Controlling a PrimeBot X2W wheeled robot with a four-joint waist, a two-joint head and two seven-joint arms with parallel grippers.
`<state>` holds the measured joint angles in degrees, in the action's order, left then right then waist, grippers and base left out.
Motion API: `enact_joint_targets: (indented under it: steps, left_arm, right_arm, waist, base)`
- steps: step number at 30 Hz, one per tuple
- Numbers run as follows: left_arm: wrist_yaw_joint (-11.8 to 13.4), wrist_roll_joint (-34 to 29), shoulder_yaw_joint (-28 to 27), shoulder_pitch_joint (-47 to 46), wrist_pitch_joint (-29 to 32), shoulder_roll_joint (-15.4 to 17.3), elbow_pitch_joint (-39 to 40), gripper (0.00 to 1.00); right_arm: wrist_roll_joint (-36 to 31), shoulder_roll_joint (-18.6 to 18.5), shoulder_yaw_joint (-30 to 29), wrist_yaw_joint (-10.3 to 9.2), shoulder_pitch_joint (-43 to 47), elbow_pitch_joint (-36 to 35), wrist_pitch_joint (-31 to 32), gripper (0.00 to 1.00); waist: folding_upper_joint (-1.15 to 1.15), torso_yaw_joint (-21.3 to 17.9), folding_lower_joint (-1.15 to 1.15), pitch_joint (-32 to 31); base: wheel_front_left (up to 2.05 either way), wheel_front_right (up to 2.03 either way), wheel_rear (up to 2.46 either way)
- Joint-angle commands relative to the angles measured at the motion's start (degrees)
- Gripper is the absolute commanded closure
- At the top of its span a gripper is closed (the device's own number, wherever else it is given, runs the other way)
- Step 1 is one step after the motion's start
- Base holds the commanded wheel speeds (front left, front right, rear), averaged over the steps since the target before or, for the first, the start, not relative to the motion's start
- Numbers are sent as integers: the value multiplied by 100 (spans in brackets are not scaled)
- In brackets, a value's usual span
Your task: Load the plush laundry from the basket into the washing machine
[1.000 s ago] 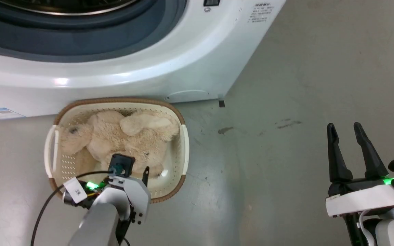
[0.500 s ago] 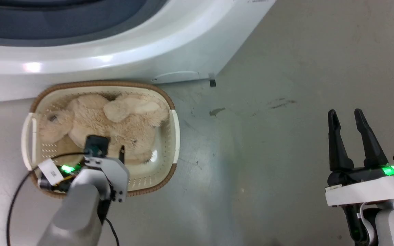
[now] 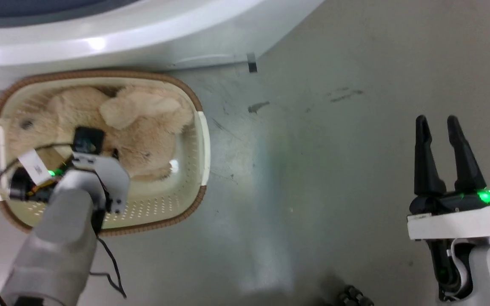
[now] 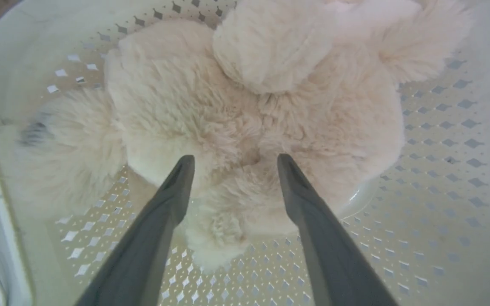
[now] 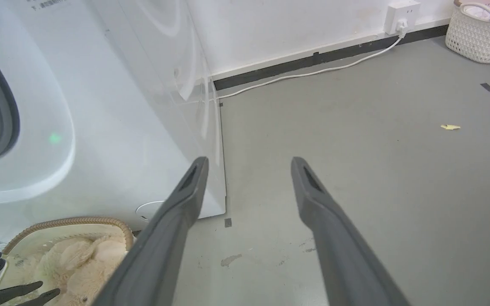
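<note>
The cream-beige plush (image 3: 136,121) lies curled in the basket (image 3: 201,140), a cream perforated one with a brown rim, on the floor against the washing machine (image 3: 143,40). My left gripper (image 4: 232,159) is open and points down into the basket. Its two fingertips stand on either side of the plush's shaggy middle (image 4: 245,123), and I cannot tell whether they touch the fur. In the head view the left wrist (image 3: 96,165) covers those fingers. My right gripper (image 3: 437,121) is open and holds nothing, over bare floor far to the right. The right wrist view shows the washer's white side (image 5: 113,106) and the basket (image 5: 66,223).
A white cable (image 5: 313,74) runs along the wall to a socket (image 5: 400,12). A white woven basket (image 5: 479,34) stands by that wall. A yellow scrap (image 5: 450,126) and tape marks (image 3: 252,66) are on the grey floor. A dark ribbed object (image 3: 355,295) sits at the bottom edge.
The head camera has tilted, so the basket and washer sit higher and further left in the picture. My left gripper has gone deeper into the basket, over the plush. The right gripper stays open.
</note>
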<state>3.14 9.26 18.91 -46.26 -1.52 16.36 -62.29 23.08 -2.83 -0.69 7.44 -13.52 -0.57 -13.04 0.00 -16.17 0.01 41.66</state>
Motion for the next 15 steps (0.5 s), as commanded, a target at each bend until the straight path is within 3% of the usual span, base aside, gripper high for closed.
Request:
enact_joint_targets:
  steps: [1, 6, 11, 15]
  left_arm:
    - [95, 112, -5, -308, 63, 95, -200, 0]
    - [124, 256, -17, -684, 134, 207, -425, 0]
    - [-331, 313, 212, -1049, 495, 226, -753, 0]
    - [-370, 315, 322, -1235, 560, 253, -858, 0]
  right_arm:
    - [99, -4, 4, 4, -153, -10, -64, 0]
    - [225, -4, 18, 4, -288, 7, -112, 0]
    - [425, -5, 183, 4, -457, -34, -172, 0]
    - [463, -5, 217, 5, -515, -43, -196, 0]
  waist:
    - [0, -89, -1, 236]
    - [0, -169, -1, 517]
    - [0, -250, -1, 854]
    - [0, -280, -1, 1022]
  base:
    - [0, 0, 0]
    - [0, 0, 0]
    - [0, 0, 0]
    - [0, 0, 0]
